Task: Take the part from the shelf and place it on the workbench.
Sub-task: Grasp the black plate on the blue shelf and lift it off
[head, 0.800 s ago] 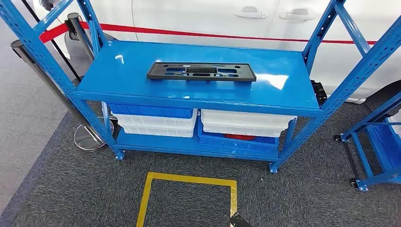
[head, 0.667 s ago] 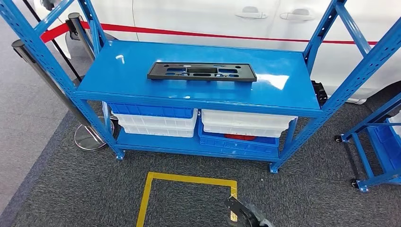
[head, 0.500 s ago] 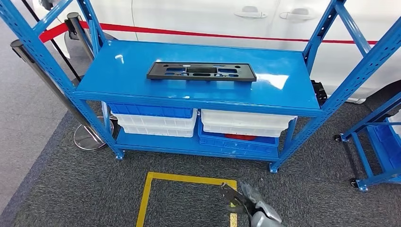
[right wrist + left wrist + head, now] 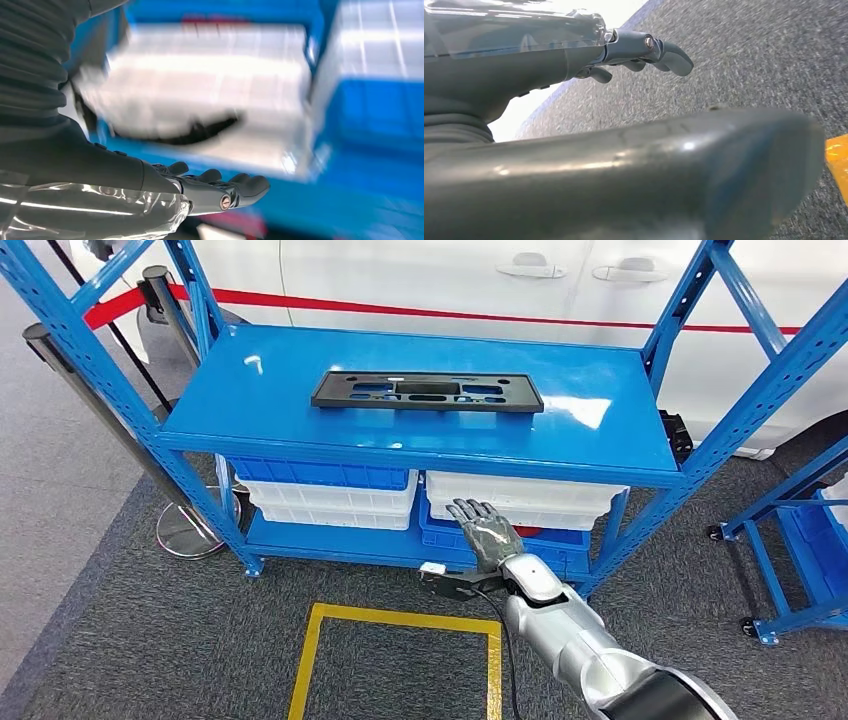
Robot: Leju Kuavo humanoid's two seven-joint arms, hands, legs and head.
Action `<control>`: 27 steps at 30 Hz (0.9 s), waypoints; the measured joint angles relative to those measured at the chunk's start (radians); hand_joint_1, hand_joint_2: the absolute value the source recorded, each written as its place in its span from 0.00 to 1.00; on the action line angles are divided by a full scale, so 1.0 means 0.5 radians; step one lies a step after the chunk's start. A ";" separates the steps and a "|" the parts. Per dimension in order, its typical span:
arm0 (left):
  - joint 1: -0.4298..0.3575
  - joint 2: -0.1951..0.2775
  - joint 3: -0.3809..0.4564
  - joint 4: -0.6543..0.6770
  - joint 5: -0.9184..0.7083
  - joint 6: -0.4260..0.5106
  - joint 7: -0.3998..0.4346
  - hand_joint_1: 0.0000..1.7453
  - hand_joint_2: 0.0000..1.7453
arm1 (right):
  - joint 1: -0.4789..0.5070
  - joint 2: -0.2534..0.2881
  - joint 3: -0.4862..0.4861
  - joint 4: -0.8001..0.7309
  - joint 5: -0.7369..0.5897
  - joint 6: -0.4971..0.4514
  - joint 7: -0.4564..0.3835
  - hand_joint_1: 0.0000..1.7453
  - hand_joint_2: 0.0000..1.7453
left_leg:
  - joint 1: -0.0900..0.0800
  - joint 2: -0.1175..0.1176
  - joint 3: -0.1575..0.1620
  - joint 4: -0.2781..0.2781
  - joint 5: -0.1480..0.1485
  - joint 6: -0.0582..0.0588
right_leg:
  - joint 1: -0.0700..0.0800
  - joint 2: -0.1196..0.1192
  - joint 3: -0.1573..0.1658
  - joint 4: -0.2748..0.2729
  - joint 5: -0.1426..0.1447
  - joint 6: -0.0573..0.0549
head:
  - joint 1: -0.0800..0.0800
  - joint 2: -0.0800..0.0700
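Note:
The part is a long flat black plastic frame (image 4: 427,392) lying on the top board of the blue shelf (image 4: 260,390), near its middle. My right hand (image 4: 484,529) is raised in front of the shelf's lower level, fingers spread and empty, well below and slightly right of the part. In the right wrist view the same right hand (image 4: 215,187) shows flat, straight fingers before blurred white and blue bins. My left hand (image 4: 644,52) hangs over the grey carpet with its fingers apart and nothing in them.
White and blue bins (image 4: 330,495) fill the shelf's lower level. A white car (image 4: 480,280) stands behind it. A stanchion (image 4: 95,400) with a round base is at the left, a blue cart (image 4: 800,560) at the right. A yellow floor square (image 4: 400,660) lies on the carpet.
My right arm has risen from the bottom edge of the head view up toward the shelf's lower level, the hand staying open. The part has not moved.

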 joint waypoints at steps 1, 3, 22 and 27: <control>0.000 0.001 -0.015 0.005 -0.004 0.002 0.001 0.00 0.00 | -0.018 -0.001 0.051 -0.020 0.036 -0.015 0.000 0.00 1.00 | 0.000 0.000 0.000 0.000 0.000 0.000 | 0.000 0.000 0.000 0.000 0.000 0.000 | 0.000 0.000; 0.000 0.008 -0.043 0.018 -0.012 0.010 0.007 0.00 0.00 | -0.043 -0.001 0.148 -0.046 0.105 -0.056 0.003 0.00 1.00 | 0.000 0.000 0.000 0.000 0.000 0.000 | 0.000 0.000 0.000 0.000 0.000 0.000 | 0.000 0.000; -0.009 0.001 0.239 0.041 0.461 -0.208 -0.376 0.00 0.00 | -0.188 0.140 0.464 -0.096 -0.032 -0.009 -0.025 0.00 1.00 | 0.000 0.000 -0.003 0.001 0.000 0.000 | 0.000 0.000 -0.001 -0.001 0.000 0.000 | 0.000 0.000; -0.007 -0.002 0.255 0.041 0.463 -0.208 -0.357 0.00 0.00 | -0.193 0.140 0.482 -0.070 -0.041 -0.051 0.023 0.00 1.00 | 0.000 0.000 -0.003 0.002 0.000 0.000 | 0.000 0.000 -0.002 -0.001 0.000 0.000 | 0.000 0.000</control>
